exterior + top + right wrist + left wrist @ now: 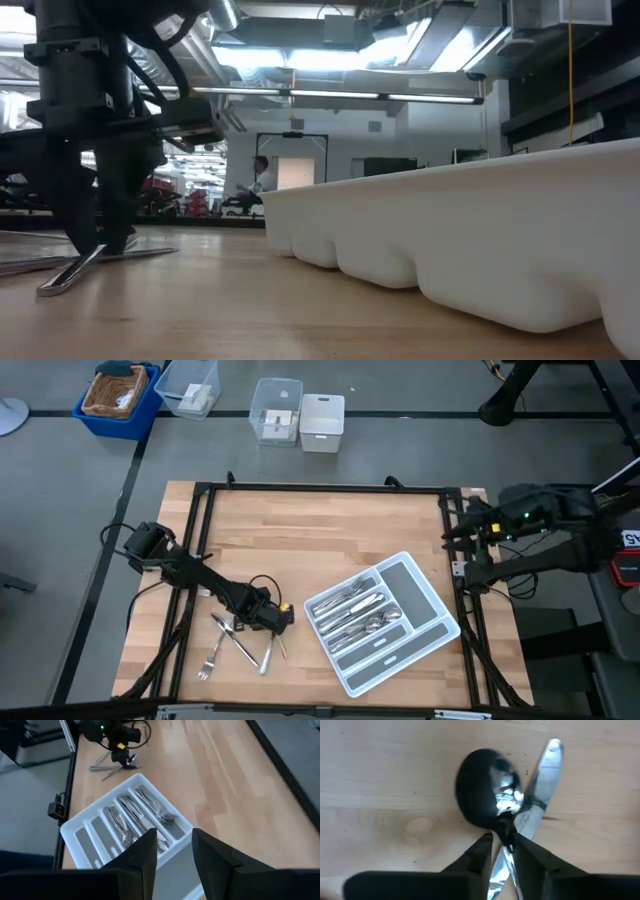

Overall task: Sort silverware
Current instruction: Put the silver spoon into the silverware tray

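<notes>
1. Closing in on a spoon [490, 795], the left hand [268, 617] sits low over the loose pile of silverware [235, 643] near the front left of the tabletop [330, 540].
2. Look at the left wrist view: the two dark fingers [480, 855] stand narrowly apart with the spoon's neck running between them, bowl out ahead. They look close to pinching, but I cannot tell whether they have it firmly.
3. Gripping at the neck makes sense to my eye: it is the slim part, just behind the bowl, so the narrow fingers can straddle it.
4. A knife [540, 785] lies crossed under the spoon, its rounded tip angling away beside the bowl. That crossing is likely the snag; the knife could come along.
5. The spoon's long axis runs straight out from the hand, bowl leading, handle back beneath the wrist.
6. Over at front right, the white tray [425, 645] lies at a slant, and several pieces already rest lengthwise in its long slots.
7. The right hand [174, 851] moves at the right edge, fingers parted and holding nothing, looking down over the tray.
</notes>
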`<state>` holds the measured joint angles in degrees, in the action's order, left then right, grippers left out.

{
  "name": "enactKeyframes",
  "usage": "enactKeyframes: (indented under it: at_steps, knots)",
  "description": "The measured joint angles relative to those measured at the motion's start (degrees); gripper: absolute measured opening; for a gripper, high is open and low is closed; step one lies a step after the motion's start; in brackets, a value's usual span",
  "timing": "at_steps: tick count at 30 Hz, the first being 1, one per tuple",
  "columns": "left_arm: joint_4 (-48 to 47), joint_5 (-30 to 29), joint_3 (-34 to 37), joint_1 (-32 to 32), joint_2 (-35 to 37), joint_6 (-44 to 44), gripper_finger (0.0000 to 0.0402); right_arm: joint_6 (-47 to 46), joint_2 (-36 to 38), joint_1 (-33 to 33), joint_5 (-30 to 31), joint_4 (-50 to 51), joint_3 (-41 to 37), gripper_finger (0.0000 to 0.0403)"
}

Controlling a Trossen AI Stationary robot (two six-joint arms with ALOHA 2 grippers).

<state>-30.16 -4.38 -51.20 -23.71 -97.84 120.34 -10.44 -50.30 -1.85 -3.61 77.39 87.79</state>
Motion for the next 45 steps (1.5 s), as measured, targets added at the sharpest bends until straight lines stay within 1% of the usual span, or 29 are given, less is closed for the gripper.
enactKeyframes:
  at_steps: [5, 8, 12, 15, 19, 22, 27, 31, 34, 36, 38, 40, 42, 45]
  knots:
    - [-0.73, -0.67, 0.10, 0.47, 0.00, -2.21, 0.0011, -3.91, 8.16, 0.00, -2.90, -9.87, -14.47, 0.0124]
    - [-0.82, -1.12, 0.13, 0.51, -0.03, -2.31, 0.0009, -4.89, 11.81, 0.00, -5.00, -15.79, -21.83, 0.0124]
    - [-0.40, -1.15, 0.15, 0.49, -0.02, -2.52, 0.0007, -5.02, 14.75, -0.02, -6.85, -21.50, -29.25, 0.0124]
    - [1.00, -1.09, 0.20, 0.49, 0.11, -3.73, 0.0004, -5.00, 15.07, -0.02, -7.13, -23.53, -33.15, 0.0124]
    - [2.17, -1.02, 0.35, 0.49, 1.20, -5.40, 0.0004, -4.98, 14.69, -0.02, -7.15, -23.75, -36.63, 0.0124]
    - [1.54, -0.94, 0.48, 0.51, 3.19, -5.57, 0.0003, -4.98, 14.01, -0.02, -7.16, -23.89, -38.71, 0.0124]
    - [2.65, -0.85, 0.39, 0.49, 6.14, -9.18, 0.0002, -4.98, 13.65, -0.02, -7.50, -25.54, -41.93, 0.0124]
    - [7.96, -1.42, 0.33, 0.64, 8.45, -13.09, 0.0002, -4.96, 13.69, -0.07, -7.49, -29.04, -44.72, 0.0124]
    - [17.82, -5.57, 0.33, 1.14, 8.57, -17.35, 0.0002, -4.94, 13.68, -0.07, -7.48, -31.31, -46.56, 0.0124]
    - [28.07, -10.46, 0.23, 1.95, 8.07, -21.72, 0.0002, -4.94, 13.70, -0.07, -7.48, -33.51, -47.91, 0.0124]
    - [38.91, -15.12, 0.17, 3.12, 7.00, -29.00, 0.0002, -4.92, 13.68, -0.05, -7.48, -35.37, -49.27, 0.0124]
    - [48.32, -17.64, -0.33, 4.71, 5.53, -38.18, 0.0002, -4.92, 13.68, -0.07, -7.49, -36.86, -50.35, 0.0124]
    - [53.07, -18.03, -2.37, 6.37, 3.70, -47.21, 0.0002, -4.92, 13.68, -0.06, -7.52, -37.57, -51.16, 0.0124]
    - [53.38, -17.45, -7.46, 8.45, -0.03, -60.44, 0.0002, -4.92, 13.68, -0.04, -7.52, -37.55, -51.99, 0.0124]
